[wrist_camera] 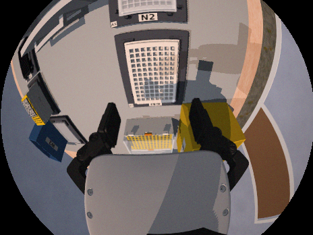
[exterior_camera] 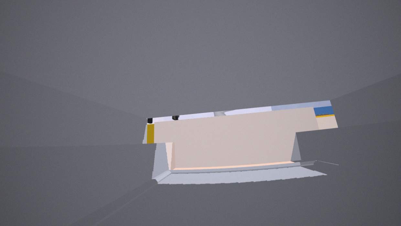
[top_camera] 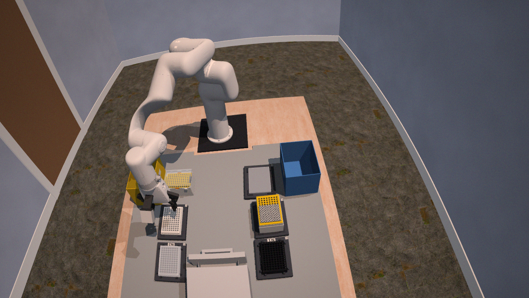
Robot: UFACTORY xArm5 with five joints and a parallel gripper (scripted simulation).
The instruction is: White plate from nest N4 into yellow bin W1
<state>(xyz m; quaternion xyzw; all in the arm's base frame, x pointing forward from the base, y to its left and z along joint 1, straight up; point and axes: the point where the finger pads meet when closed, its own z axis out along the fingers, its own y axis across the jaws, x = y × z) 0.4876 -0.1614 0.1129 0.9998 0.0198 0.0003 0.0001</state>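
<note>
The worktop (top_camera: 218, 207) carried everything you had to work around; the largest items came first. The blue bin (top_camera: 299, 168) stood at the far right, and the yellow bin W1 (wrist_camera: 220, 119) stood at the left edge, largely hidden under the arm in the top view. The cooler (top_camera: 218, 277) sat at the near edge, and the tip box (top_camera: 269, 214) lay right of centre. A black plate (top_camera: 273, 256) filled nest N1, and a clear plate (top_camera: 169, 261) filled N2.

The white plate (top_camera: 172, 220) lay flat in its dark nest (top_camera: 159, 231), the one next to N2 toward W1. Judge this to be N4; its label was not readable.

The gripper (wrist_camera: 155, 119) hung over the plate's end nearest W1, with the jaws fully open and holding nothing. Whether the fingers touched the plate could not be told.

Handling, as a judgement:
1. Treat the plate as light, rigid moulded plastic. It should not flex, but smooth side walls may slip.
2. Take hold across the short width, on the two long side walls, near mid-length so it hangs level.
3. Do not pinch the well grid; thin ribs may crack.
4. Lift straight up clear of the nest frame before you traverse.

A small yellow rack (top_camera: 178, 179) stood just beside W1; keep the carry path off it.
</note>
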